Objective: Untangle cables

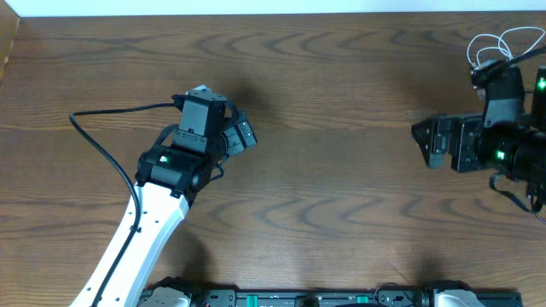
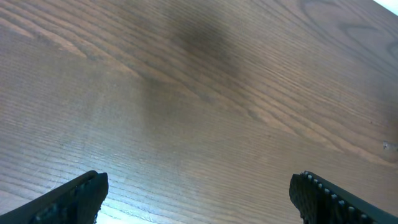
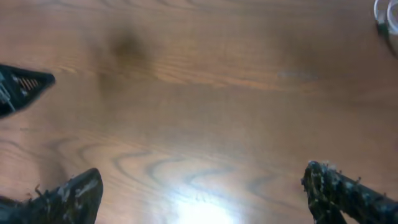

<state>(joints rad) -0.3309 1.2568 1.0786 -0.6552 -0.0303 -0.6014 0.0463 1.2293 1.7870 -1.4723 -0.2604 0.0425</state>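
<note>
The white cable point(image 1: 505, 43) lies in thin loops at the far right back of the table, partly under my right arm. A bit of it shows in the top right corner of the right wrist view point(image 3: 384, 14). I cannot make out the black cable; it is hidden or out of view. My left gripper point(image 1: 242, 128) is open and empty over bare wood left of centre, far from the cable; its jaws are wide apart in the left wrist view point(image 2: 199, 199). My right gripper point(image 1: 424, 141) is open and empty, pointing left, to the left of the white loops point(image 3: 202, 196).
The wooden table point(image 1: 341, 196) runs between the two grippers. The left arm's thick black wire point(image 1: 102, 128) loops out to the left. The table's back edge point(image 1: 256, 14) meets a white wall. A dark tip of the left gripper point(image 3: 22, 87) shows at the left of the right wrist view.
</note>
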